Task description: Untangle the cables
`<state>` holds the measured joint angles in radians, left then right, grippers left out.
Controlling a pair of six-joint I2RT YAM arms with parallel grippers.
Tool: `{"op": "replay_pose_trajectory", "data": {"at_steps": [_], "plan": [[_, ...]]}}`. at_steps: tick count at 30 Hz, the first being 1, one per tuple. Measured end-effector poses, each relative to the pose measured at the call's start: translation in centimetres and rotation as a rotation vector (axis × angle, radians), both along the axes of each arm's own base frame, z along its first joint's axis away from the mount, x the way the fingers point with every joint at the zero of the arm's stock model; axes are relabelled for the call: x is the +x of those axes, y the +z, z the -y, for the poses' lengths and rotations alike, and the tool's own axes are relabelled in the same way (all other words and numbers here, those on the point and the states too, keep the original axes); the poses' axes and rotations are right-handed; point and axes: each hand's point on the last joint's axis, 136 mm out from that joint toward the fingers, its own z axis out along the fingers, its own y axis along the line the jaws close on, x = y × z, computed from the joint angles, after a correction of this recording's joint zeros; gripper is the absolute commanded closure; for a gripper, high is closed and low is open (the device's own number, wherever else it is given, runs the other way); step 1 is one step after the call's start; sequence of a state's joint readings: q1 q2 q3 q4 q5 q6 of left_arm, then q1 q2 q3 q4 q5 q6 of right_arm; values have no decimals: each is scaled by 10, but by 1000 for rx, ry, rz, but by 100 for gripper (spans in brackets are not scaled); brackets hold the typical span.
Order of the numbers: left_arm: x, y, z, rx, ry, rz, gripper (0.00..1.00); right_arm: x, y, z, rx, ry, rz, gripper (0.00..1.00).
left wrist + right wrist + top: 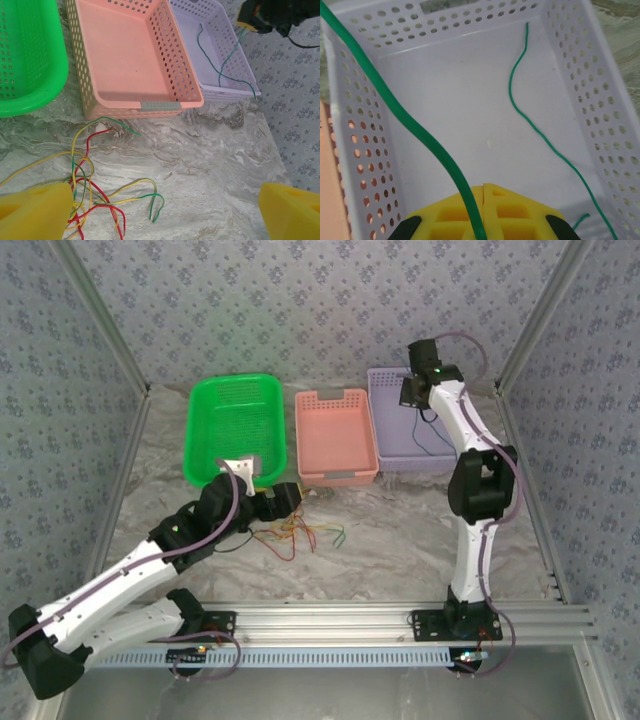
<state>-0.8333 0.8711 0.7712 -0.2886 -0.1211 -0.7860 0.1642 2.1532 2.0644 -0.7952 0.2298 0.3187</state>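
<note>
Yellow fingers (35, 212) of the left gripper (162, 215) stand spread wide with nothing between them. They are high over the tangled cables (82, 192), a loose knot of red, yellow and green strands on the marbled table (215, 150), just in front of the pink basket (130, 60). Neither finger touches the knot. From above, that gripper (283, 502) sits at the left edge of the bundle (297, 533), near the green basket (235, 425).

Over the lavender basket (445, 17), the right gripper (482, 200) is pinched tight on a green cable (420, 132), which rises out towards the upper left. A second green cable (512, 95) lies curved on the basket floor.
</note>
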Motion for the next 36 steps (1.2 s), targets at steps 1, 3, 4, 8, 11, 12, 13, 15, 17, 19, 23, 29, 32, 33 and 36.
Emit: {"op": "replay_pose_trajectory", "data": {"at_steps": [1,3,4,8,11,12,13,15,17,19,23,29,32,33,36], "plan": [[0,1,0,-2,0,2,5,5,-6,-2,-1,3,-10,100],[-1,2,-1,-6,0,5,5,14,-21,-6,0,7,-30,100],[-1,3,-1,-9,0,8,5,18,-29,-7,2,10,-41,100],[-2,7,-2,-18,0,16,5,29,-54,-13,19,16,-85,79],[-3,10,-3,-26,0,22,5,33,-67,-16,37,16,-105,67],[-3,11,-4,-28,0,25,5,32,-68,-16,42,14,-111,62],[-4,12,-4,-29,0,26,5,31,-70,-17,45,15,-120,57],[-3,11,-4,-28,1,26,5,29,-69,-18,45,14,-123,50],[-3,10,-4,-22,4,22,5,27,-62,-19,36,17,-114,44],[-1,5,-5,-12,18,8,6,19,-46,-21,29,21,-97,43],[3,-22,-9,56,60,-71,11,-8,33,-33,58,49,35,48],[-1,-77,-20,182,120,-229,24,-132,136,-85,196,188,289,49],[-12,-112,-32,235,157,-323,28,-212,98,-138,298,337,254,49],[-17,-124,-38,252,171,-352,29,-233,75,-153,314,380,210,49],[-35,-152,-61,264,230,-415,35,-291,-24,-177,277,452,-8,45]]}}
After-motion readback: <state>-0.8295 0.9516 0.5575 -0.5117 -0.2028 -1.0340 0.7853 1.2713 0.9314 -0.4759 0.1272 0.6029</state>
